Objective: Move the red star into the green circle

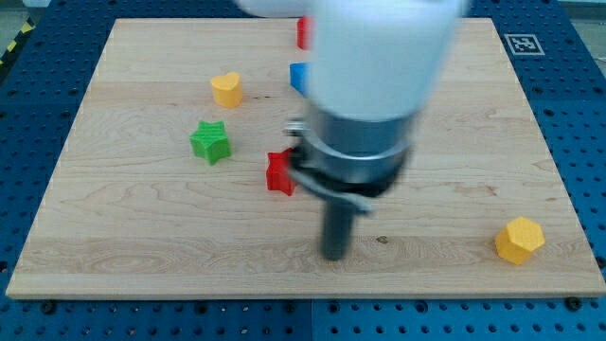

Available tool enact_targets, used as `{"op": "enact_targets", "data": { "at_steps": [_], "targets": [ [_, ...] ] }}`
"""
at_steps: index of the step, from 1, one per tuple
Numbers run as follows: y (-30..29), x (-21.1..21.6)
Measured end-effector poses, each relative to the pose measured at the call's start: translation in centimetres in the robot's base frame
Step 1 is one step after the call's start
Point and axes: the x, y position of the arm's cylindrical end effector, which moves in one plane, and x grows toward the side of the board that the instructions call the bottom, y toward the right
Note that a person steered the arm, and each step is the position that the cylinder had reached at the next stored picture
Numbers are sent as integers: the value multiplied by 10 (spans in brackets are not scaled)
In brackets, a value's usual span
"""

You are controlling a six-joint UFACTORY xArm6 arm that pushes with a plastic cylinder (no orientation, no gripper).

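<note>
The red star [278, 173] lies near the board's middle, its right side hidden behind the arm. No green circle shows; it may be hidden behind the arm. My tip [334, 256] is below and to the right of the red star, apart from it. A green star [210, 142] lies left of the red star.
A yellow heart-like block [226, 89] sits at upper left. A blue block [299, 77] and a red block [303, 33] peek out beside the arm at the top. A yellow hexagon [519, 240] sits at lower right. The arm's body [374, 85] hides the board's middle.
</note>
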Motion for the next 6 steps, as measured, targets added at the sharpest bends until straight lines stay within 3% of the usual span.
{"op": "enact_targets", "data": {
  "at_steps": [1,2,4,6],
  "targets": [
    [-46,-36],
    [-38,-62],
    [-54,-67],
    [-74,-105]
  ]
}}
